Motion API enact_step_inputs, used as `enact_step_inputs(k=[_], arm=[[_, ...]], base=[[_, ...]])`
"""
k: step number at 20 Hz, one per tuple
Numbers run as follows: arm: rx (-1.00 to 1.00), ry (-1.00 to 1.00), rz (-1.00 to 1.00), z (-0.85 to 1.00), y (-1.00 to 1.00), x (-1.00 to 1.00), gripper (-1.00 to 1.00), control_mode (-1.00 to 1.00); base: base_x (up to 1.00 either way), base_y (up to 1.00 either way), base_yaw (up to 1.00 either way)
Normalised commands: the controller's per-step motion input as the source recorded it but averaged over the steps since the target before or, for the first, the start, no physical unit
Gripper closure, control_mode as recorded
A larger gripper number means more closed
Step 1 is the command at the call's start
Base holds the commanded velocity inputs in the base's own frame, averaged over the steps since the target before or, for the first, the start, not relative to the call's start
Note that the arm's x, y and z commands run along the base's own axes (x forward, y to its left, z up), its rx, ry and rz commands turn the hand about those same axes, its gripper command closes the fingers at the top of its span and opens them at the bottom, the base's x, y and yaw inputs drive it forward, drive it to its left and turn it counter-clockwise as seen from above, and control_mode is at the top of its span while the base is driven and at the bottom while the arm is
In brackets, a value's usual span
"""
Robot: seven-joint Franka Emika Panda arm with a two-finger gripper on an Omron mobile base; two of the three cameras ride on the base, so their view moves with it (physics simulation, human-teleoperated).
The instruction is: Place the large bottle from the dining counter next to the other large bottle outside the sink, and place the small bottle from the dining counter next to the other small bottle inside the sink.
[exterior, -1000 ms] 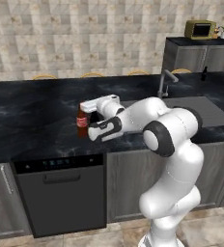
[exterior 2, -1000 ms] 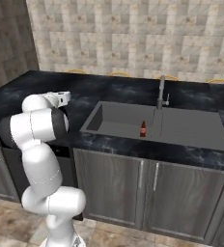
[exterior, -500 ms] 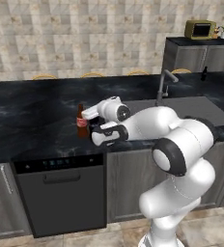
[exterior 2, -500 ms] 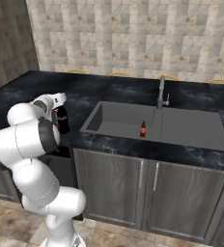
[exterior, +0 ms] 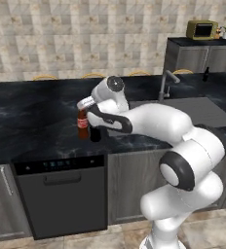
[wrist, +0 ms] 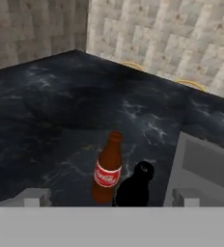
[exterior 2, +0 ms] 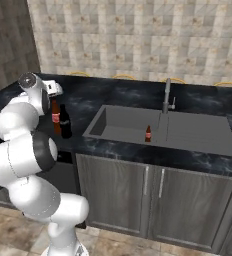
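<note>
While the claw (wrist: 109, 205) is held with its jaws apart, nothing is gripped. Just beneath it, the large bottle (wrist: 133, 185) and the other large bottle (wrist: 107, 169) are seen standing upright, close together, on the counter (wrist: 46, 120).

In the hand view, the brown bottle (wrist: 106, 171) and black bottle (wrist: 134, 187) stand close together at 6 o'clock; the surface (wrist: 51, 116) lies open from 9 to 12, the sink (wrist: 205, 169) wall at 3.
</note>
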Motion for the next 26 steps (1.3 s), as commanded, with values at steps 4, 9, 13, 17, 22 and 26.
enact_step_inputs(k=[4,9,13,17,22,26], arm=[[-0.1,0.11,0.0,-0.03,-0.02,-0.24,-1.0,-1.0],[0.01,-0.06,0.0,-0.34,-0.39,-0.57,-1.0,-1.0],[0.09,-0.09,0.0,-0.69,-0.69,-0.62,-1.0,-1.0],[0.1,-0.05,0.0,-0.62,-0.77,-0.36,-1.0,-1.0],[0.04,-0.02,0.0,-0.16,-0.49,-0.08,-1.0,-1.0],[0.01,0.0,0.0,-0.02,-0.32,0.0,-1.0,-1.0]], base=[[0.0,0.0,0.0],[0.0,0.0,0.0],[0.0,0.0,0.0],[0.0,0.0,0.0],[0.0,0.0,0.0],[0.0,0.0,0.0]])
